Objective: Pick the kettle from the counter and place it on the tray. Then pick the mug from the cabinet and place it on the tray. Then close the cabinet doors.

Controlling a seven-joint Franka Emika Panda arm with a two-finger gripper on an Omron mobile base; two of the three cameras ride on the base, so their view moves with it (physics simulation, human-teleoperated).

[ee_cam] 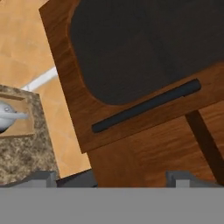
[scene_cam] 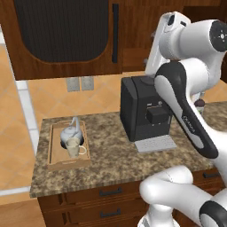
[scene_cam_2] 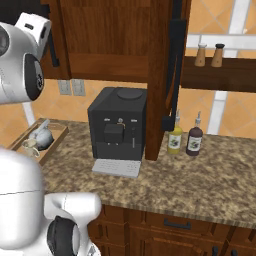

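I judge the step in hand to be closing the cabinet doors, since the kettle (scene_cam: pixel 71 131) and the mug (scene_cam: pixel 74 147) already sit together in the tray (scene_cam: pixel 55 156) on the counter (scene_cam: pixel 111 164), well below the tool and to one side. My tool (ee_cam: pixel 111 176) stands wide with nothing between its fingers. In the hand view, a door (ee_cam: pixel 144 65) with its black bar handle (ee_cam: pixel 146 106) lies just ahead of the tool. To close the other door well, I would press flat on the wooden frame near the handle and sweep steadily. The right base view shows the other door (scene_cam_2: pixel 172 75) edge-on, swung out beside the coffee machine (scene_cam_2: pixel 119 125).
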